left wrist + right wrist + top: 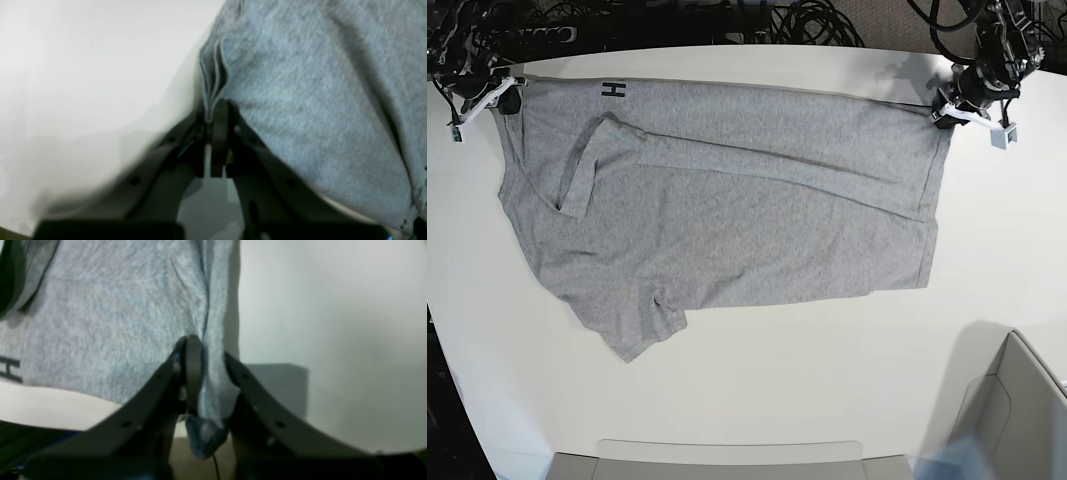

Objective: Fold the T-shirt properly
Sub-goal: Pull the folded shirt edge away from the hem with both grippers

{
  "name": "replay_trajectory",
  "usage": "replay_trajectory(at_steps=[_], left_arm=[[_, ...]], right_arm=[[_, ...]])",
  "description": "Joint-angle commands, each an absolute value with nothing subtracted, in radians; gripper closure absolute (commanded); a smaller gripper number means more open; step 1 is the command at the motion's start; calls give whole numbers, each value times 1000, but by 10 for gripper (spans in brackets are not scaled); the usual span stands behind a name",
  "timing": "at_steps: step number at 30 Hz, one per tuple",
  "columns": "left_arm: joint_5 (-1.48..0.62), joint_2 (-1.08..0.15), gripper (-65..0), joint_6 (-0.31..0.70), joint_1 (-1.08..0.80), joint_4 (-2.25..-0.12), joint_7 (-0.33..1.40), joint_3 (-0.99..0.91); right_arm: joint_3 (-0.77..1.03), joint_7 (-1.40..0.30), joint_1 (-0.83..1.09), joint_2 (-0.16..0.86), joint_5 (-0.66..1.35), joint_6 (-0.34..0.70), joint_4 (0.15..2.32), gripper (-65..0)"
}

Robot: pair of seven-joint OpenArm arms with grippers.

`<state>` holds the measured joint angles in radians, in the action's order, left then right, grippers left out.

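Pinched tight in left gripper point(217, 113): bunched edge of grey T-shirt point(727, 210). Right gripper point(200, 373) likewise clamped on opposite top corner. Far edge held up, rest lying on white table point(827, 380), plain side up, black "H" point(613, 90) showing nr far edge, one sleeve folded inward.

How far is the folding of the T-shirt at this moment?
Done: one long fold; the far edge of the T-shirt is doubled over, with one sleeve folded in. In hand: the left end effector and right end effector each pinch a far corner. Left: the other sleeve sticks out, and the body is not yet folded small.
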<state>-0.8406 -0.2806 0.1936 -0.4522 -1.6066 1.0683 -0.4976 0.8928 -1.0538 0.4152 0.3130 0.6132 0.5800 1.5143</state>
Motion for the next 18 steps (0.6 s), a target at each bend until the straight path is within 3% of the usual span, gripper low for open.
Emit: replay_trajectory(at_steps=[1,14,18], left_arm=[[-774,-288,0,168,-484,-1607,1118,-501],[-771,-288,0,160,-559,-1753,1135,-495],[-771,-289,-147,160,-559,-1778,1156,-501]], right_arm=[[901,-1079,421,332,541,573,1521,0],[898,-1079,421,309,443,573,1624,0],[901,-1079,423,306,443,573,1641,-145]])
